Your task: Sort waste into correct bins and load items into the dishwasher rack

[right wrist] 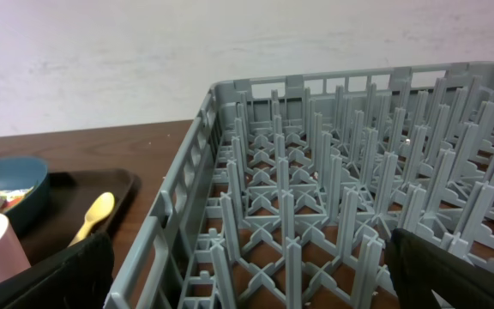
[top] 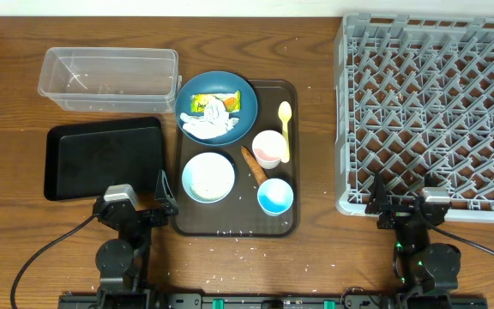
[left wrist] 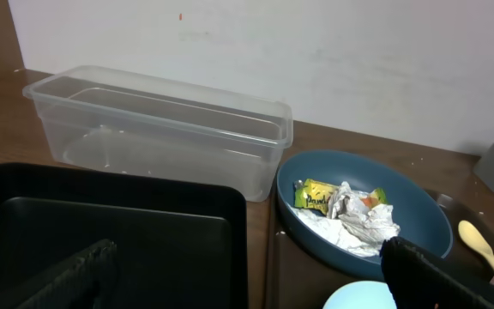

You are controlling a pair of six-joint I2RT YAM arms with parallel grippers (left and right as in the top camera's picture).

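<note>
On the brown serving tray [top: 288, 94] a dark-blue plate [top: 240, 88] holds crumpled tissue [top: 213, 127] and a yellow-green wrapper [top: 201, 103]. Beside it are a light-blue bowl [top: 188, 176] with rice [top: 210, 177], a carrot piece [top: 253, 164], a pink cup [top: 269, 148], a small blue cup [top: 275, 196] and a yellow spoon [top: 285, 129]. The clear tub [top: 110, 79] and black tray [top: 101, 159] lie to the left, the grey rack [top: 431, 112] to the right. My left gripper [top: 135, 200] is open and empty over the black tray's near edge. My right gripper [top: 404, 202] is open and empty at the rack's near edge.
The wooden table near the serving tray's front edge is clear. A white wall stands behind the table. The left wrist view shows the tub [left wrist: 157, 129] and plate [left wrist: 418, 223]; the right wrist view shows the rack [right wrist: 333, 189] and spoon [right wrist: 95, 215].
</note>
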